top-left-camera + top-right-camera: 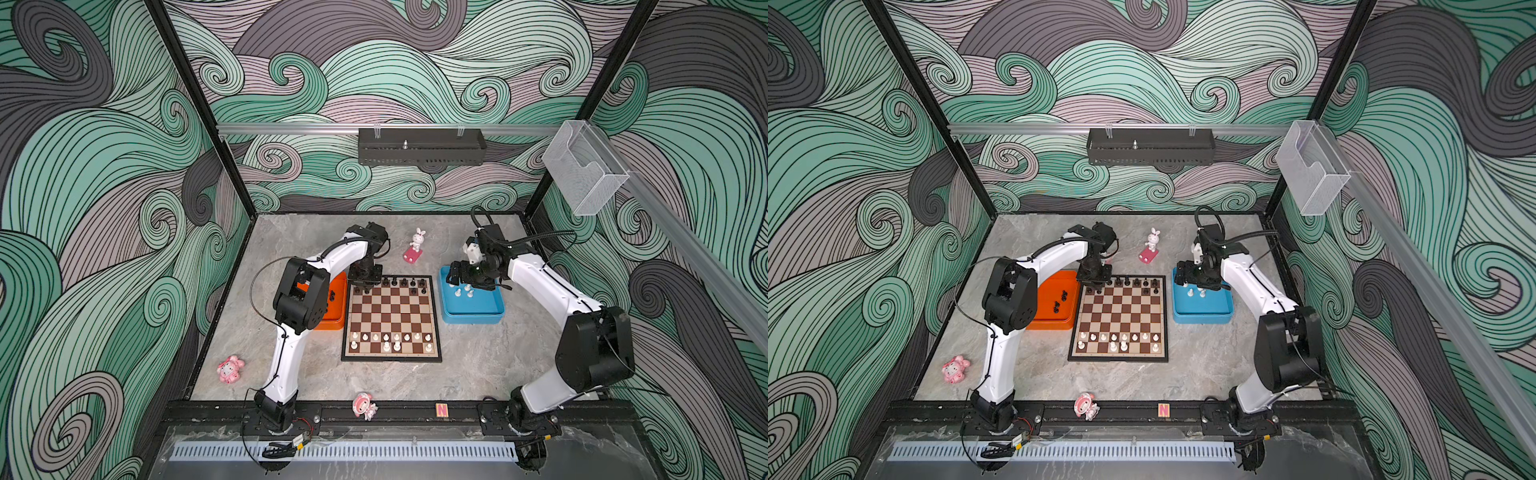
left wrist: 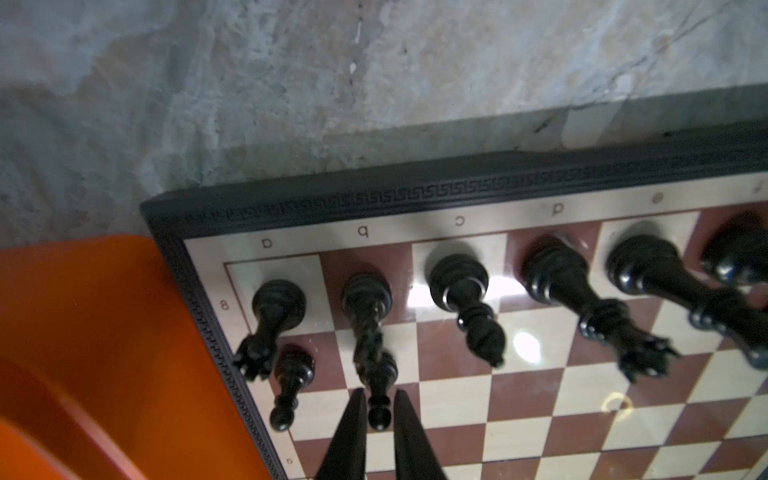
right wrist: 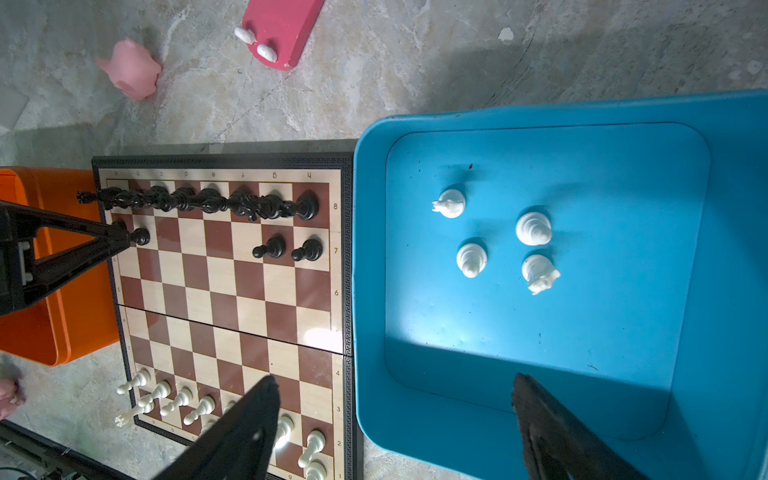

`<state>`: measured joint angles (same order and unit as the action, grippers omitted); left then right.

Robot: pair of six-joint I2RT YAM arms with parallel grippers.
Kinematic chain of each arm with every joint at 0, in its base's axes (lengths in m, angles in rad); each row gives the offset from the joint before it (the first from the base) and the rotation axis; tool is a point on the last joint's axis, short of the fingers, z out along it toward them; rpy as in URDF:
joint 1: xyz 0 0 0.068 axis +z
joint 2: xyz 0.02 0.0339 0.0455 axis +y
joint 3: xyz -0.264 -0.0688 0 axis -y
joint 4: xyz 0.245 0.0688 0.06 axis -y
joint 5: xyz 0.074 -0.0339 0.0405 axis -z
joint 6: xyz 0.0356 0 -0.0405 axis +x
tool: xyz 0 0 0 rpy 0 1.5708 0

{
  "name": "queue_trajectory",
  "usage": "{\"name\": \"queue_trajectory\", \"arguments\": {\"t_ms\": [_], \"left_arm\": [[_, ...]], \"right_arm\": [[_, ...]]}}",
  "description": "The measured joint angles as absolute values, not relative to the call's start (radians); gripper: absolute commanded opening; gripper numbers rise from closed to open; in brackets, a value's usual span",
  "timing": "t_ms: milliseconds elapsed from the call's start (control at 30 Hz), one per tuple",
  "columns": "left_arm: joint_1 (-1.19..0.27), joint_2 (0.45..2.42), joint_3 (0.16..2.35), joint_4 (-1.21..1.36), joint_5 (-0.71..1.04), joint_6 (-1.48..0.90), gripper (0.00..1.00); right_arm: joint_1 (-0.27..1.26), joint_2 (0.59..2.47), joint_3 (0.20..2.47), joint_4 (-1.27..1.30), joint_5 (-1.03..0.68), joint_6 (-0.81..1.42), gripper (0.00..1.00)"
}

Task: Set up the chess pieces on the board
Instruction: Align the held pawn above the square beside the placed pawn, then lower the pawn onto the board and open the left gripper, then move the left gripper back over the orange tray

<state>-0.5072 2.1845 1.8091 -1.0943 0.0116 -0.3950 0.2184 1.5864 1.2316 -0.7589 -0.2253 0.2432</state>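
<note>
- One chessboard (image 1: pixel 390 355).
- Two trays: an orange tray (image 1: pixel 1054 323) and a blue tray (image 1: pixel 473 319).
- Twelve white chess pieces (image 1: pixel 386 337) on the board by my count: eight in one row, four in the near edge row.
- Four white pieces (image 3: pixel 471 259) in the blue tray.
- Twelve black chess pieces (image 3: pixel 208 201) on the board: eight along the far row, four in front of them.
- Black pieces (image 1: pixel 1064 296) in the orange tray: too small for me to count.
- One white rabbit figure (image 1: pixel 417 239).
- Three pink toys: a front-left toy (image 1: pixel 230 369), a front-edge toy (image 1: pixel 365 406), and a far-side toy (image 3: pixel 131 68).

Grey marbled table (image 1: pixel 478 365) is carrying: board (image 1: pixel 390 316), orange tray (image 1: pixel 332 323), blue tray (image 1: pixel 471 319), rabbit figure (image 1: pixel 416 245), pink figurine (image 1: pixel 230 369).
</note>
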Motion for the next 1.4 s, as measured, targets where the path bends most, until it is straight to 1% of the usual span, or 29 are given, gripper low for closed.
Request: {"name": "queue_trajectory", "arguments": {"t_ms": [267,500,767,900,1000,1067,1133,1200,1333,1400], "left_arm": [[-0.507,2.185,1.809,-1.088,0.012,-0.395,0.18],[-0.507,2.185,1.809,-1.088,0.011,-0.395,0.25],[-0.507,2.175,1.818,-1.107,0.01,-0.396,0.45],[-0.507,2.132,1.82,-1.121,0.007,-0.396,0.6],[-0.507,2.085,1.849,-1.145,-0.012,-0.392,0.67],[-0.506,2.053,1.874,-1.154,-0.027,-0.383,0.75],[-0.497,2.019,1.895,-1.161,-0.041,-0.373,0.85],[-0.482,1.99,1.9,-1.161,-0.046,-0.36,0.91],[-0.394,1.947,1.9,-1.166,-0.049,-0.343,0.94],[-0.319,1.934,1.892,-1.158,-0.048,-0.337,0.94]], "right_arm": [[0.218,1.586,1.232,-0.759,-0.225,0.243,0.88],[0.218,1.586,1.232,-0.759,-0.225,0.243,0.88],[0.216,1.584,1.232,-0.759,-0.225,0.243,0.88],[0.213,1.571,1.232,-0.762,-0.215,0.244,0.9],[0.208,1.567,1.244,-0.784,-0.192,0.244,0.92],[0.198,1.567,1.259,-0.802,-0.173,0.244,0.92],[0.178,1.567,1.274,-0.818,-0.161,0.243,0.88],[0.151,1.57,1.282,-0.831,-0.148,0.241,0.84],[0.11,1.583,1.283,-0.848,-0.11,0.232,0.76],[0.101,1.597,1.283,-0.857,-0.101,0.233,0.73]]}}
